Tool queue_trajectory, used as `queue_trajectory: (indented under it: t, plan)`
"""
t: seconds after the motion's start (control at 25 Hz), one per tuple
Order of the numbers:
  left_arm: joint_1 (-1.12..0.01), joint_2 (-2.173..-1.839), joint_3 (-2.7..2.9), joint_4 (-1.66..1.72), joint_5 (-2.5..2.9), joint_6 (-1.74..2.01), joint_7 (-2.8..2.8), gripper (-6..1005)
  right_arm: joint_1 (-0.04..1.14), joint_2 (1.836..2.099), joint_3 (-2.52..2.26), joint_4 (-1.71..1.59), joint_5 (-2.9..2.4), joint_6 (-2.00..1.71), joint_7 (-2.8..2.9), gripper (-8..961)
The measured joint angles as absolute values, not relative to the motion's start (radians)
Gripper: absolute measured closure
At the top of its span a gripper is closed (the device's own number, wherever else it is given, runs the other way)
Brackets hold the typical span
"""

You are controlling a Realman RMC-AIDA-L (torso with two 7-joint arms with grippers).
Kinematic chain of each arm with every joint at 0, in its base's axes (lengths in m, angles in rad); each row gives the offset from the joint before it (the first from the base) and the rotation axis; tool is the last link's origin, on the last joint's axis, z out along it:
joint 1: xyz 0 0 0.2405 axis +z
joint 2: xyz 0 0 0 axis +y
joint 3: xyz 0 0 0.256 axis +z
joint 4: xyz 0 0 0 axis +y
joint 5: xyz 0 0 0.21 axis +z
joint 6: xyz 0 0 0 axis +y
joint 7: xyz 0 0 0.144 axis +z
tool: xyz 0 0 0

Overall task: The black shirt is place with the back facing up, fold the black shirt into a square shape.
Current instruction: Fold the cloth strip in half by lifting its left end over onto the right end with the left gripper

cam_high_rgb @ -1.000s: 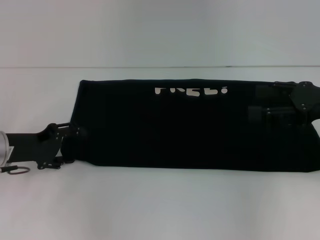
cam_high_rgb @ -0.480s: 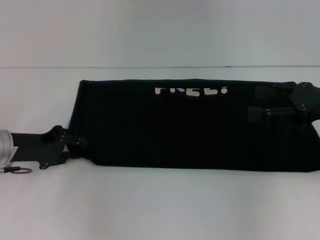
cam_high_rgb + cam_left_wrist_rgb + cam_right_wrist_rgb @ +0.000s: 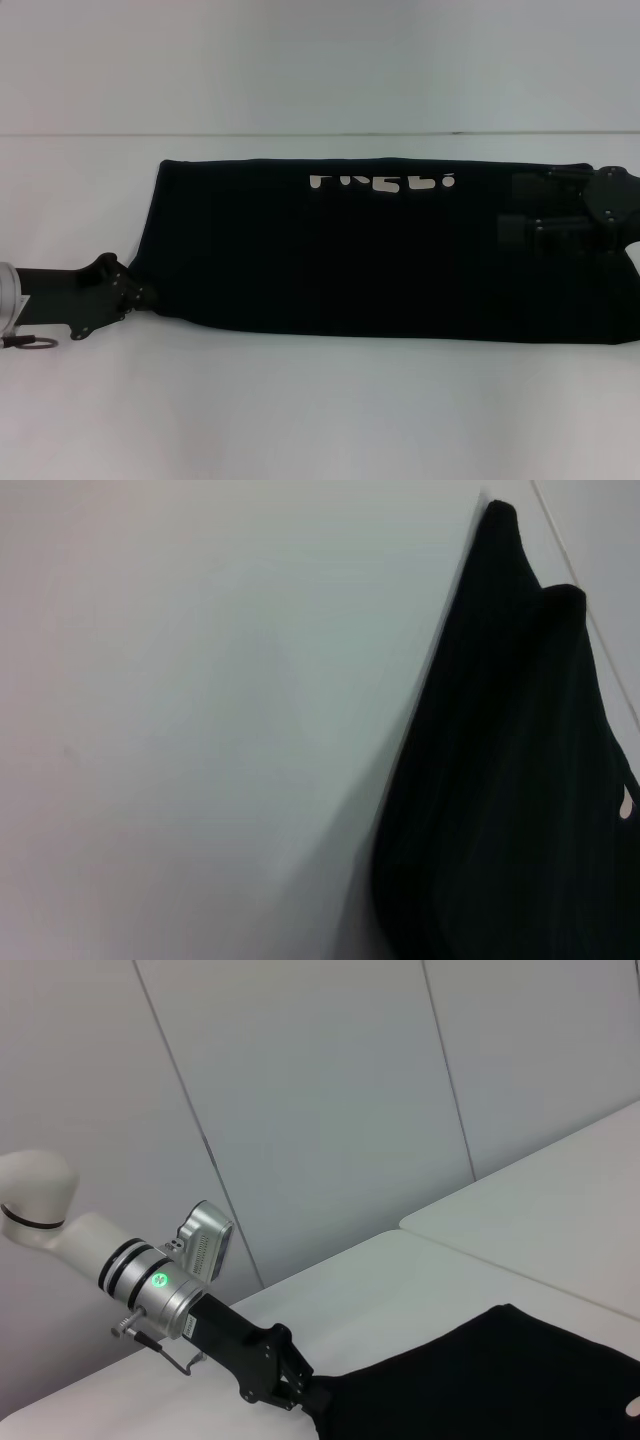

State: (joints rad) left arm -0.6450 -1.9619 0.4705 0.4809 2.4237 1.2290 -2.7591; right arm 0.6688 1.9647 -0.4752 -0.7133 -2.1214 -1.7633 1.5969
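**Gripping the shirt's left end**

Pinching at the near-left corner of the black shirt [image 3: 340, 250], the left gripper [image 3: 140, 294] has its fingertips buried in the cloth edge, seemingly closed on it; the black fingers blend into the fabric, so the grip itself is hard to make out. The right wrist view shows the same thing from across the table: the left gripper [image 3: 300, 1392] meets the shirt [image 3: 480, 1380] right at its corner.

The right gripper [image 3: 520, 208] sits over the shirt's far-right end, its two fingers [image 3: 515, 228] apart, one above the other, pointing towards the shirt's middle. Whether they touch the cloth I cannot tell.

The shirt lies as a long folded band across the white table [image 3: 320, 410], stretched from left to right, with partly hidden white lettering [image 3: 382, 181] near its far edge. From the left wrist camera, only the shirt's [image 3: 510, 800] dark folded end shows against the table [image 3: 200, 730].
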Motion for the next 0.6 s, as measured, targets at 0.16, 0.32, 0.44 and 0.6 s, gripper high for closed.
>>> queue_trajectory:
  t: [0.16, 0.32, 0.44, 0.6]
  plan:
    - [-0.642, -1.962, 0.468, 0.482, 2.424, 1.229, -2.73, 947, 0.669, 1.965, -0.474, -0.713, -2.121, -1.763, 1.597, 39]
    - [-0.627, -1.965, 0.459, 0.487, 2.417, 1.236, -2.665, 947, 0.668, 1.969, -0.47, -0.713, -2.121, -1.759, 1.597, 39]
    - [-0.611, -1.968, 0.431, 0.496, 2.413, 1.253, -2.595, 947, 0.668, 1.973, -0.468, -0.709, -2.121, -1.753, 1.597, 39]
    - [-0.592, -1.97, 0.388, 0.503, 2.411, 1.266, -2.504, 948, 0.667, 1.981, -0.467, -0.707, -2.121, -1.749, 1.599, 39]
